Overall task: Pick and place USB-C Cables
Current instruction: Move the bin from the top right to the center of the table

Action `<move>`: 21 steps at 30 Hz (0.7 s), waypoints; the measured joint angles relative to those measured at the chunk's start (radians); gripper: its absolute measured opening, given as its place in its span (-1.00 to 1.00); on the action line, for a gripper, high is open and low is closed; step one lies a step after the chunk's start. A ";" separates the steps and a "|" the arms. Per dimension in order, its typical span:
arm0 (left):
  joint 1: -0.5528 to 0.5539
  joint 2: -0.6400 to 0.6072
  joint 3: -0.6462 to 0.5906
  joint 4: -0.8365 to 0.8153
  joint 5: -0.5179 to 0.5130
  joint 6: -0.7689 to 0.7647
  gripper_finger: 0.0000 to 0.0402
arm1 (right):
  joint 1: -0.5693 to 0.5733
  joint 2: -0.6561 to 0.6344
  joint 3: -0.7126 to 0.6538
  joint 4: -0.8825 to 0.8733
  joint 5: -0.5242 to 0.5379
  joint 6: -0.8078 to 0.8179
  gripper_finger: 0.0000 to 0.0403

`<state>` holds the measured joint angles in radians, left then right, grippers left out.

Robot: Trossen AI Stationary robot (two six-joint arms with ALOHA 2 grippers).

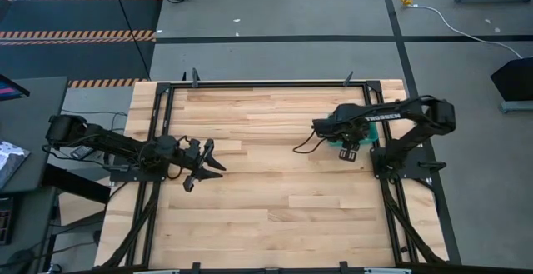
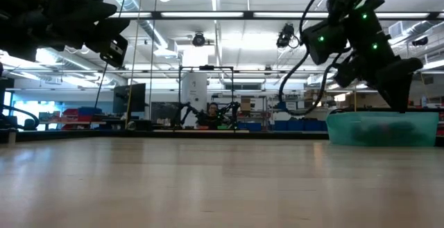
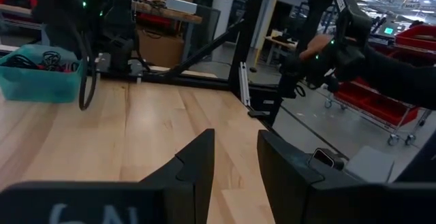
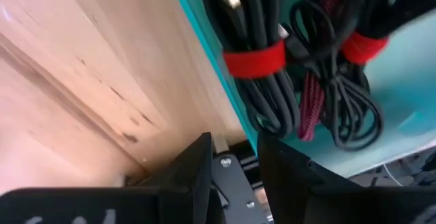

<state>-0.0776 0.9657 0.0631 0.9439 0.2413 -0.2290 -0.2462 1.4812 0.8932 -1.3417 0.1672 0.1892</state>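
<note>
The USB-C cables (image 4: 320,81) lie coiled together in a teal bin (image 4: 409,81) near the table's right edge (image 1: 336,147). They are black bundles with red ties (image 4: 255,59), plus one maroon braided cable (image 4: 315,94). My right gripper (image 4: 235,163) hovers over the bin's edge (image 1: 350,151), open and empty, with the cables just beyond its fingertips. My left gripper (image 1: 206,161) is above the bare wood on the table's left side, open (image 3: 235,163) and holding nothing. From there the bin (image 3: 34,81) and its cables (image 3: 41,59) show far across the table.
A black metal frame (image 1: 266,84) runs along the table's far edge and down both sides. Bare wood (image 1: 275,182) lies between the two arms. A white cable with a yellow plug (image 1: 408,3) lies on the floor beyond the table. A person (image 2: 211,110) sits far back in the room.
</note>
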 joint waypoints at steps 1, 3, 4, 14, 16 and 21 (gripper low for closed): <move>0.000 0.000 0.000 0.000 0.000 -0.001 -0.41 | 0.000 0.012 0.000 0.010 -0.002 -0.002 -0.38; 0.000 0.000 0.000 0.000 0.000 -0.002 -0.41 | 0.000 0.037 0.000 0.029 -0.004 -0.013 -0.38; 0.000 0.000 0.000 0.000 0.000 -0.003 -0.41 | 0.000 0.048 0.000 0.038 -0.003 -0.015 -0.39; 0.000 0.000 0.000 0.000 0.000 -0.004 -0.41 | -0.010 0.123 0.004 0.080 -0.016 -0.030 -0.92; 0.000 0.000 0.000 0.000 0.000 -0.004 -0.41 | -0.009 0.122 0.014 0.100 -0.028 -0.021 -0.94; 0.000 0.000 0.000 0.001 0.000 -0.004 -0.41 | 0.027 0.138 0.098 0.119 -0.049 0.009 -0.97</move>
<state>-0.0776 0.9657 0.0631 0.9448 0.2410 -0.2329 -0.2192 1.6193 0.9913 -1.2228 0.1181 0.1983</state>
